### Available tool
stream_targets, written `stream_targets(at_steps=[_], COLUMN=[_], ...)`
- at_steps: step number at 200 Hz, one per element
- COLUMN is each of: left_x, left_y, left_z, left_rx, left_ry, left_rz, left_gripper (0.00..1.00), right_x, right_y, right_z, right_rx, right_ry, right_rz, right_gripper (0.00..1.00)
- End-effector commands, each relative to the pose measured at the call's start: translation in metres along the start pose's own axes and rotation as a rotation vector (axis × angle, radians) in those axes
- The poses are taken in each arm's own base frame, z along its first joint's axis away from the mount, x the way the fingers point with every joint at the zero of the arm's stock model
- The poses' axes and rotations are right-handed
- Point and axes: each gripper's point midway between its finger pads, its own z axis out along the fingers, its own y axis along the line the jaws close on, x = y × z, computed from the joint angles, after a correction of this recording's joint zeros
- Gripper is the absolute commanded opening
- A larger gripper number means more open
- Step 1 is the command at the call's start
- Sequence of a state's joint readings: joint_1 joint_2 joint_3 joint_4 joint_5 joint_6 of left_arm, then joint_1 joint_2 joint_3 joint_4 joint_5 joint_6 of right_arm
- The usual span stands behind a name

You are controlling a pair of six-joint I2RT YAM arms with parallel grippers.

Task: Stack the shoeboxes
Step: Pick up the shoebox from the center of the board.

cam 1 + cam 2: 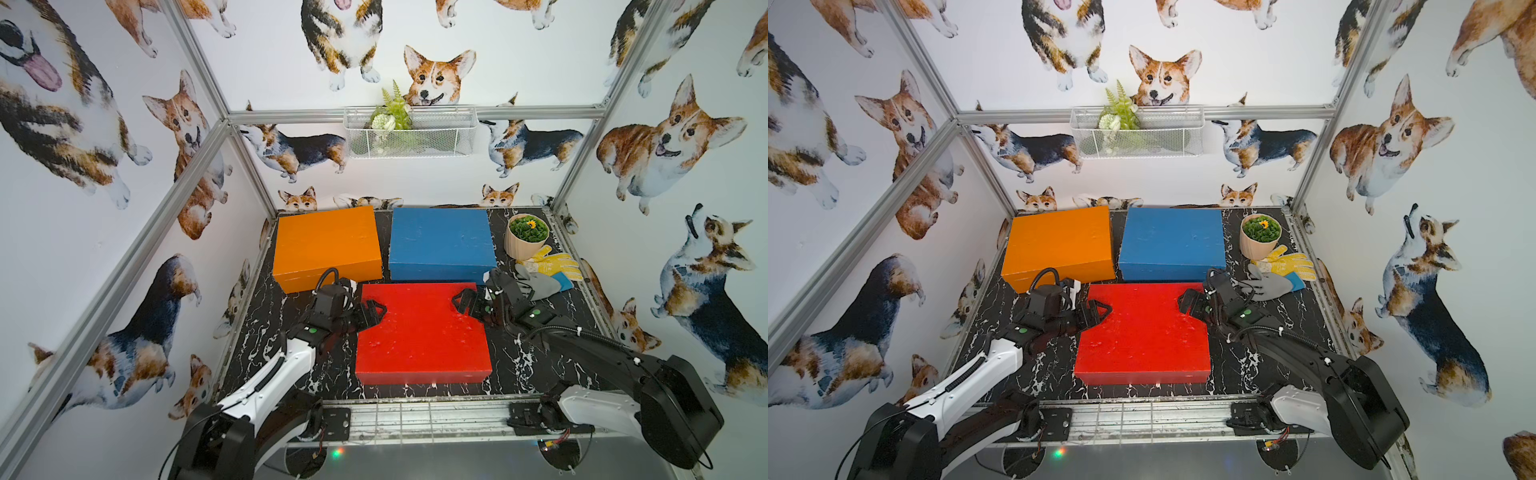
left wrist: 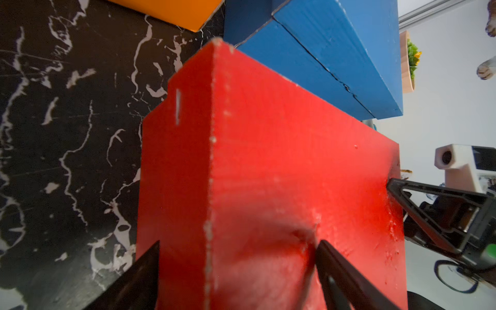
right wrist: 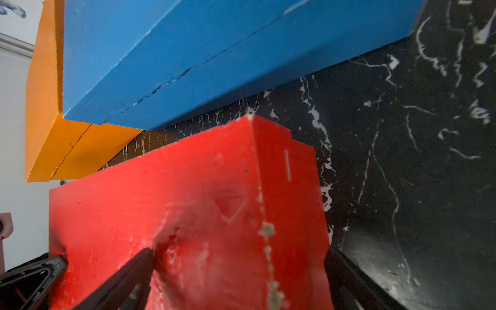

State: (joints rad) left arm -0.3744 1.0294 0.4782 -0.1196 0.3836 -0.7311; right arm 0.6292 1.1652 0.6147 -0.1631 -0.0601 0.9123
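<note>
At the front centre of the worktop (image 1: pixel 515 374), the red shoebox (image 1: pixel 419 336) appears to rest flat; the orange shoebox (image 1: pixel 326 243) stands behind it to the left and the blue shoebox (image 1: pixel 440 241) behind it to the right, all three near one another but apart; nothing is stacked yet. The step in hand, as judged, is the two-sided grasp before the lift. The left tool (image 1: pixel 372 311) straddles the box's left end; in the left wrist view its upper finger (image 2: pixel 338 271) bears on the lid, which dimples beneath it, and its lower finger (image 2: pixel 134 281) sits against the foot of the end wall; it reads as clamped on the red shoebox. The right tool (image 1: pixel 465 301) straddles the opposite end with jaws wide, one finger (image 3: pixel 128 273) on the lid and one (image 3: pixel 349 281) low beside the wall; whether it pinches cannot be told. Confirm both grips before you raise; lift both ends together and level, since the lid looks soft and both holds lie toward the rear, so the front may sag; clear the chosen box's top edge before you carry across. The left arm (image 1: pixel 282 370) and right arm (image 1: pixel 590 345) reach from the near edge, forearms low and angled inward; the wrists are turned so that the tools point at each other across the lid.
</note>
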Motion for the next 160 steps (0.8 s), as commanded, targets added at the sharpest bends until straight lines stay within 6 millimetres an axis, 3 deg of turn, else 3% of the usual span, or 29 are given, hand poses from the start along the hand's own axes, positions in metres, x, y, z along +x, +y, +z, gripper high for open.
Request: stream_targets(at_steps=[1,25,83,134,138,160], left_x=[0.004,0.003,-0.001,-0.017,-0.025,-0.036], left_y=[-0.015,-0.024,-0.062,-0.102,-0.115,-0.137], left_z=[-0.001,-0.006,-0.017,-0.039,-0.046,-0.053], left_rx=[0.038,0.023,0.036,0.065,0.088,0.119], left_ry=[0.045,0.067,0.061,0.023,0.006,-0.001], left_rz=[-0.042,-0.056,-0.006,0.048,0.059,0.074], left_gripper=[0.85,0.8,0.78,0.76,0.77,0.77], right_x=[0.014,0.009,-0.003,-0.022,-0.024,-0.036], right_y=[-0.006,0.001,0.023,0.048,0.05,0.063], right_z=[-0.005,-0.012,-0.039,-0.076,-0.079,-0.094], right_rx=[0.029,0.018,-0.032,-0.073,-0.077,-0.078], right_ry=[0.059,0.048,0.022,-0.026,-0.029,-0.052], right_rz=[0.025,0.027,0.013,-0.017,-0.022,-0.044], right_gripper=[0.92,0.88,0.86,0.85,0.85,0.85])
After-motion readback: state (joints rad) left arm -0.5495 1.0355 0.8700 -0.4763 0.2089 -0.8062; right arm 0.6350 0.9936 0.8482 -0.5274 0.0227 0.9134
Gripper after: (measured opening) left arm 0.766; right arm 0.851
